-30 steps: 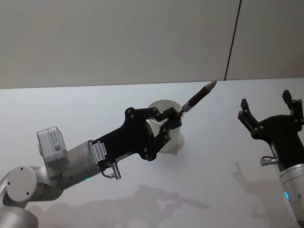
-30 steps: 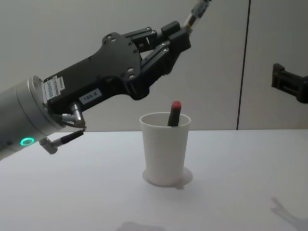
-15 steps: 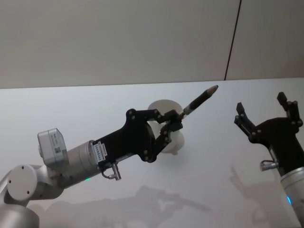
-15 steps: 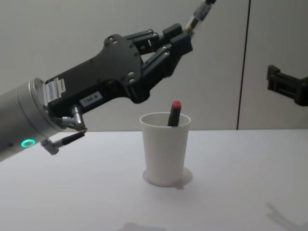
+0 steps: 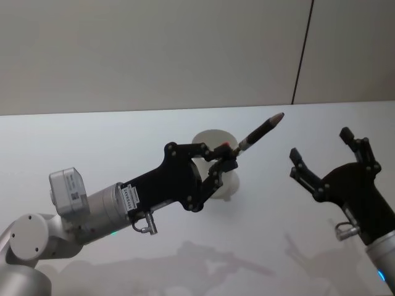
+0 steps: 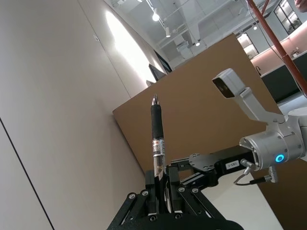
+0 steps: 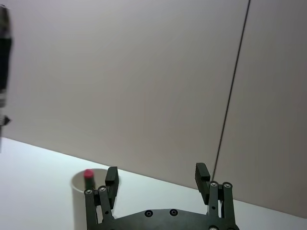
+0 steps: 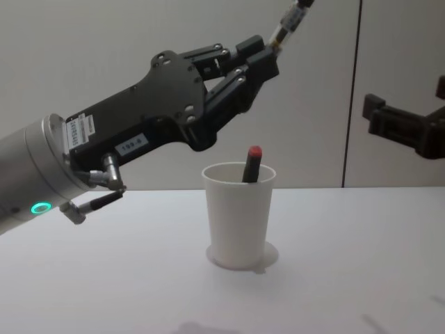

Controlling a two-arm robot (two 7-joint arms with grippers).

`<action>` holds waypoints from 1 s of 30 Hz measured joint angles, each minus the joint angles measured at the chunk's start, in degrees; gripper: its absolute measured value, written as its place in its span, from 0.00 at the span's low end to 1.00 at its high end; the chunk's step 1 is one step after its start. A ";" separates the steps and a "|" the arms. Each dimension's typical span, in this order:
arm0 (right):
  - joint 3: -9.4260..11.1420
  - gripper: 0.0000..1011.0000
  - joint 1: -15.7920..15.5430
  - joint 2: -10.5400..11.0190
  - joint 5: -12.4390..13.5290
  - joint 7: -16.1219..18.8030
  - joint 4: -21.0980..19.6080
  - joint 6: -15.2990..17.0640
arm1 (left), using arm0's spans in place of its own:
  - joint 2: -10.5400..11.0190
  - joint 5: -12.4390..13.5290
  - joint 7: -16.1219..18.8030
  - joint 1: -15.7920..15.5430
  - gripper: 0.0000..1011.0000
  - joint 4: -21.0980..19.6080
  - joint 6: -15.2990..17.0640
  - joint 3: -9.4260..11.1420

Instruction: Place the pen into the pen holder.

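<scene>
Left end effector [image 5: 227, 155] grips pen [image 5: 262, 130] above pen holder [image 8: 238, 216] — right end effector [image 5: 321, 147] spread.

- Left tool [image 5: 227, 158]: matte black flat plates, linked black fingers, small silver screws at the pivots.
- Left wrist [image 8: 35, 174]: silver-grey cylinder carrying a white label [image 8: 82, 127] with dark print, a green ring light [image 8: 39, 206] and short metal fittings [image 8: 90, 202].
- Left forearm: white box module [image 5: 66, 188]; rounded pale-grey joint housing [image 5: 28, 237].
- Right tool [image 5: 327, 151]: same black plate build, silver screws.
- Right wrist [image 5: 381, 233]: silver-white cylinder, blue ring light [image 6: 279, 158], one small metal fitting [image 5: 344, 229].
</scene>
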 joint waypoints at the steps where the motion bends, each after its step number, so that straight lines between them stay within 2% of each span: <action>1: 0.06 0.99 -0.27 0.35 0.64 1.05 -0.27 -0.40 | -0.01 0.00 -0.01 0.00 0.17 0.01 -0.01 0.00; 10: 0.49 0.99 -1.87 2.38 5.62 7.65 -1.84 -3.38 | -0.02 -0.05 -0.14 -0.05 0.17 0.09 -0.05 0.00; 14: 0.74 0.99 -2.62 3.28 9.06 11.13 -2.58 -5.21 | -0.01 -0.06 -0.17 -0.07 0.17 0.11 -0.08 0.00; 23: 1.05 0.99 -3.43 4.22 14.98 16.64 -3.63 -7.63 | -0.01 -0.06 -0.22 -0.09 0.17 0.15 -0.10 0.01; 30: 1.00 0.99 -3.23 4.02 17.17 19.21 -3.85 -8.04 | -0.01 -0.06 -0.25 -0.09 0.17 0.16 -0.10 0.00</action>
